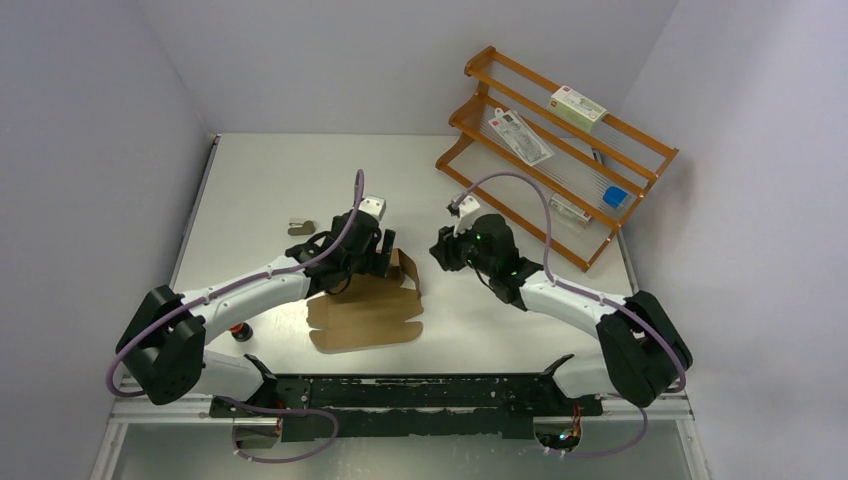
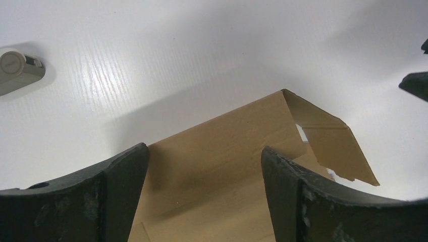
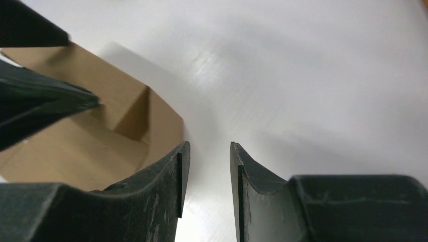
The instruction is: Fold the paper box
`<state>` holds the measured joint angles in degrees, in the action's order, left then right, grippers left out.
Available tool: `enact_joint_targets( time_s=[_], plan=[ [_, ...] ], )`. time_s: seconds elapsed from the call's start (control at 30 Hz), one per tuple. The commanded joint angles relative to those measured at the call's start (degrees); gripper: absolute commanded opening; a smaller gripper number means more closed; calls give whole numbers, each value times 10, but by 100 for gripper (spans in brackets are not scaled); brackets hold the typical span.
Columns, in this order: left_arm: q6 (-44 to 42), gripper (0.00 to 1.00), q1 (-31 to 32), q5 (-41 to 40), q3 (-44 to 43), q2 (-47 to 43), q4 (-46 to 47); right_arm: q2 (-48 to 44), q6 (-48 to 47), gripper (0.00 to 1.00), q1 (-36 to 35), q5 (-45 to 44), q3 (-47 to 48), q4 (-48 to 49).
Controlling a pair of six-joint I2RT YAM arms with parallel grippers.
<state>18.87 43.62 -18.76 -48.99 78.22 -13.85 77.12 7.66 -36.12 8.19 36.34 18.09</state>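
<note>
Two arms are working the part-folded brown cardboard box (image 1: 365, 315): left gripper (image 2: 204, 151) gaping over its panel, perhaps steadying it; right gripper (image 3: 209, 146) parted, empty.

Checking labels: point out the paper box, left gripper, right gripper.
paper box (image 1: 365, 318), top view, flat base panel.
left gripper (image 2: 203, 154), left wrist view, midway between fingertips.
right gripper (image 3: 208, 147), right wrist view, midway between fingertips.

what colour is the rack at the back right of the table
The rack is orange, a glossy wood tone. It shows best in the top external view.
</note>
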Motion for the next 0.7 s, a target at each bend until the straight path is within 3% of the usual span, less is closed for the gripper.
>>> enact_joint_targets(
  time_s=[0.0, 0.43, 0.67],
  plan=[
    [4, 86, 2, 9, 7, -10, 0, 13, -36, 39, 17, -13, -16, -7],
    [7, 86, 1, 43, -2, -2, 3, 84, -72, 43, -18, 96, -43, 80],
    [12, 86, 1, 57, -1, 2, 8, 101, -72, 50, -34, 120, -58, 133]
  ],
)
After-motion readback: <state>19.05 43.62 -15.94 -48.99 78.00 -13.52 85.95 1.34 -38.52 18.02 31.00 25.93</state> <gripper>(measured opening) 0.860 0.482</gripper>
